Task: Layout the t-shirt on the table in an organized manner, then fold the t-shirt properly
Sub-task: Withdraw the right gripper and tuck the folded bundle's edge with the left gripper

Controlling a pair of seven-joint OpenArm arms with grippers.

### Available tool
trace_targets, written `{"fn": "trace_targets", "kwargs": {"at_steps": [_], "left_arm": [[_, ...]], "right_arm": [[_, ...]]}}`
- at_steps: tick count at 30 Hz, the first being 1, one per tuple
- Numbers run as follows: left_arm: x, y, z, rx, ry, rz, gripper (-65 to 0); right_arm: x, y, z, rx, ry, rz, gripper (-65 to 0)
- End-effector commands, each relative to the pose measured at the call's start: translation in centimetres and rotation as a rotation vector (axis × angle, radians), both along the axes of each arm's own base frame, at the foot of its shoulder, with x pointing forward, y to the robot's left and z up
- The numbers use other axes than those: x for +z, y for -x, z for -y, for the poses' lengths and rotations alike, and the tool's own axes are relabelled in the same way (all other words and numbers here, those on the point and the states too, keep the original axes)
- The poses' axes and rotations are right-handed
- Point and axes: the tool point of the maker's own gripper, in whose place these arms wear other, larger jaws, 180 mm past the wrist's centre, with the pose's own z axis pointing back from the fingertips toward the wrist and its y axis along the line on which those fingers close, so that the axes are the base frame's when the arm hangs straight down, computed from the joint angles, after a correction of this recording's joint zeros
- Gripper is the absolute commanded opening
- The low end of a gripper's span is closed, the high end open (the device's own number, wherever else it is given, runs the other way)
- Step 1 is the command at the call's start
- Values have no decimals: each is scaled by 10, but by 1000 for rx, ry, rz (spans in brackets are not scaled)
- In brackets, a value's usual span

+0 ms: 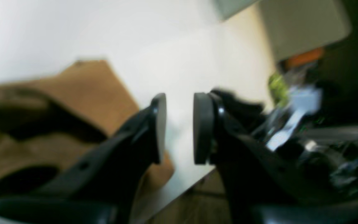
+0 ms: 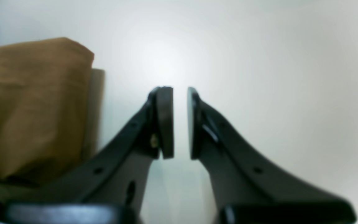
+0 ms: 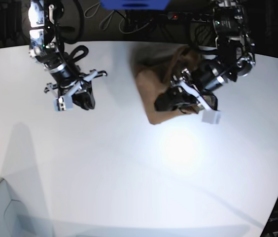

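The brown t-shirt [image 3: 146, 81] lies bunched in a compact heap on the white table [image 3: 129, 173], at the far middle. My left gripper [image 3: 162, 105] hovers over the heap's near edge. In the left wrist view the t-shirt [image 1: 89, 90] sits left of and partly under the left gripper [image 1: 180, 102], whose pads stand a little apart with only table between them. My right gripper [image 3: 82, 101] hangs over bare table well to the left of the shirt. In the right wrist view the right gripper [image 2: 180, 99] shows a narrow empty gap, and the t-shirt [image 2: 33, 105] lies to its left.
In the left wrist view the table's edge [image 1: 197, 183] runs close by the left gripper, with blurred cables and gear [image 1: 306, 124] beyond it. A pale box [image 3: 1, 212] sits at the near left corner of the base view. Dark floor surrounds the table.
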Motion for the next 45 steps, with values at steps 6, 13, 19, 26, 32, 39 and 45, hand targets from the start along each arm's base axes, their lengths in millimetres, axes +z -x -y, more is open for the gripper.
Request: {"fn": "trace_targets", "kwargs": {"at_steps": [6, 13, 19, 26, 32, 39, 45], "left_arm": [[-18, 8, -29, -19, -166, -7, -502], [-28, -4, -93, 80, -300, -21, -502], [-57, -26, -156, 218, -433, -94, -502], [-58, -59, -192, 330, -448, -108, -502], [-34, -83, -192, 364, -418, -39, -502], [-18, -75, -227, 490, -305, -27, -502], [8, -34, -229, 469, 10, -44, -479]], "right_arm": [[11, -4, 0, 4, -12, 42, -584], [11, -4, 0, 4, -12, 42, -584], [9, -2, 0, 4, -12, 37, -584], [2, 7, 1, 5, -8, 11, -584], [-1, 13, 1, 3, -10, 0, -584], [1, 12, 1, 3, -9, 6, -584], [0, 10, 11, -24, -2, 6, -586]]}}
